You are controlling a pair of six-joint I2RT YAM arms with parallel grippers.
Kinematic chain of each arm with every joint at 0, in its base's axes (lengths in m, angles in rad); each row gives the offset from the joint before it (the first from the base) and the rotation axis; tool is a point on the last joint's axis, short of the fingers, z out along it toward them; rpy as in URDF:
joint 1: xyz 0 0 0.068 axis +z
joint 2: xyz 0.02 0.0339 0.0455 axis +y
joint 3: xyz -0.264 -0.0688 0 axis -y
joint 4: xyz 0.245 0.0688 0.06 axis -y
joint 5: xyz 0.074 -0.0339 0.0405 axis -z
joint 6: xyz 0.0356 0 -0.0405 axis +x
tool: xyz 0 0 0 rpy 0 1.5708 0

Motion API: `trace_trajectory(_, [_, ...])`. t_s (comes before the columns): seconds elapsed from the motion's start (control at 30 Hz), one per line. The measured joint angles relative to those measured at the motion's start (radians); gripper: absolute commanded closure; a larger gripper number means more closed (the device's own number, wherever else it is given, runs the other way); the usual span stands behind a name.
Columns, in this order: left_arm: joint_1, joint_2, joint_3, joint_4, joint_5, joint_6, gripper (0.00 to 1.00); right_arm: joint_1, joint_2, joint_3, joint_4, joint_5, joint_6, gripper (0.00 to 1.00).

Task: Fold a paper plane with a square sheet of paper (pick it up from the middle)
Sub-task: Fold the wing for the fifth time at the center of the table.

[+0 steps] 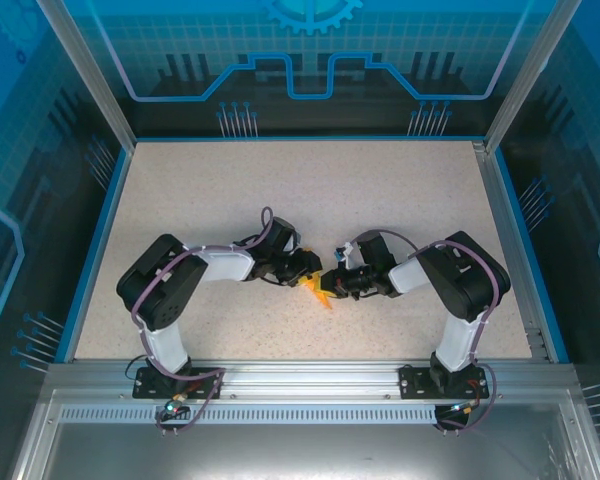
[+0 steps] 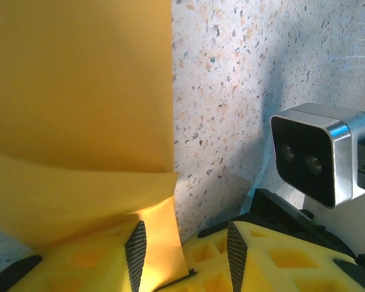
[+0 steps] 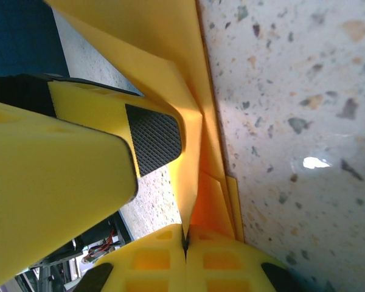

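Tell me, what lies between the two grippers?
The orange paper lies between the left gripper and the right gripper; the top view shows it.

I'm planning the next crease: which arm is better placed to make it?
Probably left. The right gripper is shut on the orange paper, anchoring it; the left gripper stands open at the paper's edge, free to pinch.

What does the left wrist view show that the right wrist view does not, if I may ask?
Left wrist view: a silver two-lens camera off to the right. Right wrist view: the right gripper shut on the creased layers of the orange paper. Both: the orange paper, the speckled table and the left gripper, jaws apart.
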Motion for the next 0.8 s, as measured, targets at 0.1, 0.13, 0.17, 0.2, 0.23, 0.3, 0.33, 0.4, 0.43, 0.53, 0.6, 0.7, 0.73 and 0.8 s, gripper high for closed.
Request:
trace_trajectory(0.1, [0.0, 0.008, 0.004, 0.0, 0.0, 0.001, 0.57, 0.0, -0.003, 0.006, -0.019, 0.001, -0.008, 0.99])
trace_trajectory(0.13, [0.0, 0.009, 0.006, -0.002, 0.0, 0.001, 0.57, 0.0, -0.006, 0.008, -0.029, 0.004, -0.013, 0.98])
trace_trajectory(0.17, [0.0, 0.01, 0.007, -0.005, 0.0, 0.003, 0.57, 0.001, -0.011, 0.01, -0.04, 0.009, -0.019, 0.98])
trace_trajectory(0.2, [0.0, 0.01, 0.007, -0.005, 0.0, 0.003, 0.57, 0.002, -0.015, 0.013, -0.051, 0.015, -0.023, 0.97])
trace_trajectory(0.23, [-0.001, 0.01, 0.007, -0.005, 0.001, 0.003, 0.57, 0.003, -0.023, 0.015, -0.074, 0.026, -0.032, 0.95])
trace_trajectory(0.3, [-0.003, 0.011, 0.008, -0.005, 0.001, 0.004, 0.58, 0.005, -0.041, 0.017, -0.11, 0.045, -0.046, 0.93])
trace_trajectory(0.33, [-0.006, 0.013, 0.013, -0.008, 0.001, 0.004, 0.58, 0.006, -0.053, 0.017, -0.133, 0.055, -0.055, 0.91])
trace_trajectory(0.4, [-0.009, 0.018, 0.018, -0.012, 0.002, 0.011, 0.58, 0.006, -0.072, 0.017, -0.167, 0.071, -0.07, 0.89])
trace_trajectory(0.43, [-0.01, 0.018, 0.02, -0.015, 0.003, 0.014, 0.58, 0.006, -0.081, 0.017, -0.184, 0.077, -0.077, 0.88])
trace_trajectory(0.53, [-0.01, 0.019, 0.023, -0.022, 0.004, 0.022, 0.58, 0.007, -0.102, 0.017, -0.233, 0.087, -0.097, 0.86])
trace_trajectory(0.6, [-0.01, 0.019, 0.025, -0.027, 0.003, 0.023, 0.58, 0.007, -0.11, 0.017, -0.249, 0.088, -0.108, 0.84])
trace_trajectory(0.7, [-0.01, 0.021, 0.029, -0.034, 0.003, 0.023, 0.59, 0.008, -0.122, 0.018, -0.272, 0.091, -0.122, 0.8])
trace_trajectory(0.73, [-0.01, 0.021, 0.03, -0.036, 0.003, 0.024, 0.59, 0.01, -0.127, 0.02, -0.284, 0.096, -0.131, 0.8])
trace_trajectory(0.8, [-0.01, 0.023, 0.034, -0.043, 0.003, 0.026, 0.59, 0.017, -0.136, 0.027, -0.317, 0.11, -0.15, 0.8])
